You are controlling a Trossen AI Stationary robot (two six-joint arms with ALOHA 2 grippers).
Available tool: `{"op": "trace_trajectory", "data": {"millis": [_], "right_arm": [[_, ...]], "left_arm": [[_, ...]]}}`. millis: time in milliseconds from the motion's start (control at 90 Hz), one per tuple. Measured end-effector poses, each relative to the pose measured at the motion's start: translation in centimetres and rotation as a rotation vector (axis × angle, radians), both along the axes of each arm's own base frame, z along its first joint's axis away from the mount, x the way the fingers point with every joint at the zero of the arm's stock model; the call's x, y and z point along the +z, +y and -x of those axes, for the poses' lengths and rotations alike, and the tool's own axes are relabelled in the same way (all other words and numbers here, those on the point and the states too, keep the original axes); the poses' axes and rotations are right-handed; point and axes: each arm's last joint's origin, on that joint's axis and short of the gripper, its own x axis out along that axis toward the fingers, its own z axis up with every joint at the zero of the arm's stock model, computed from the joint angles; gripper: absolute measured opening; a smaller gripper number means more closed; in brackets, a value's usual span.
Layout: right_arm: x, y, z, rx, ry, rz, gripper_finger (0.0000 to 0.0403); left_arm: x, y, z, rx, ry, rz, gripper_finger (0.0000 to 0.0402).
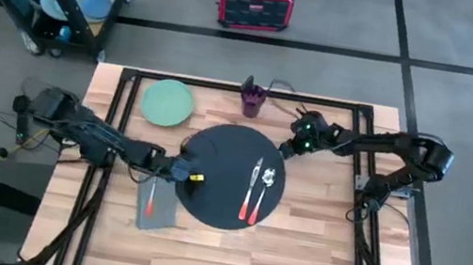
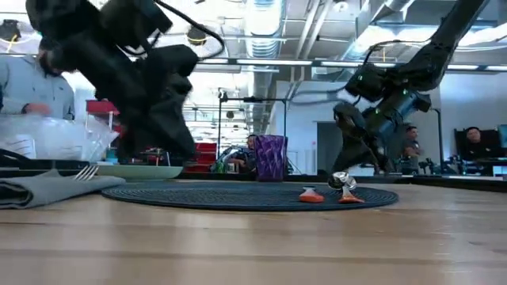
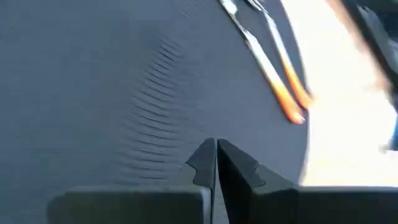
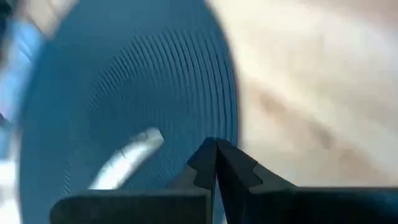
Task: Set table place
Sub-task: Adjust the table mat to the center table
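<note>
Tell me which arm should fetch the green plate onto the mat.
Left. Its gripper sits at the mat's left edge, on the plate's side. The right gripper is across the mat, farther from it.

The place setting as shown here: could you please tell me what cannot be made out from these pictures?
- The cup: its contents are too small in the high view.
- The utensils: too small in the high view, blurred in both wrist views.
- The napkin: the left arm covers part of it from above.
- The plate: the low view shows only its edge.

Green plate, purple cup, napkin
</note>
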Motion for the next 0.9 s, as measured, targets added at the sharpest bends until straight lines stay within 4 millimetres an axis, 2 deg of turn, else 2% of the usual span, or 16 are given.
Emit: {"op": "trace_trajectory", "data": {"millis": [122,222,378,556,800,900], "right_arm": [[1.3,-0.6,1.0,-0.037,-0.028,0.02,0.0],[2.0,-0.8,1.8,-0.05,-0.027,0.035,0.0],[2.6,-0.9,2.8,-0.055,-0.004,0.043,0.0],[2.7,-0.9,3.1,-0.058,0.006,0.037,0.0],[2.7,-0.4,2.7,-0.029,0.003,0.035,0.0],[2.7,0.0,2.4,-0.01,0.001,0.033,0.0]], "left_arm": [[-2.0,-0.8,-1.3,-0.103,0.069,0.108,0.0],[-2.3,-1.5,-2.3,-0.182,0.075,0.171,0.0],[-1.8,-1.8,-3.4,-0.211,0.075,0.188,0.0],[-0.9,-2.7,-4.2,-0.266,0.059,0.18,0.0],[-0.4,-5.0,-4.1,-0.302,0.032,0.199,0.0],[-0.9,-5.5,-3.9,-0.253,0.045,0.149,0.0]]}}
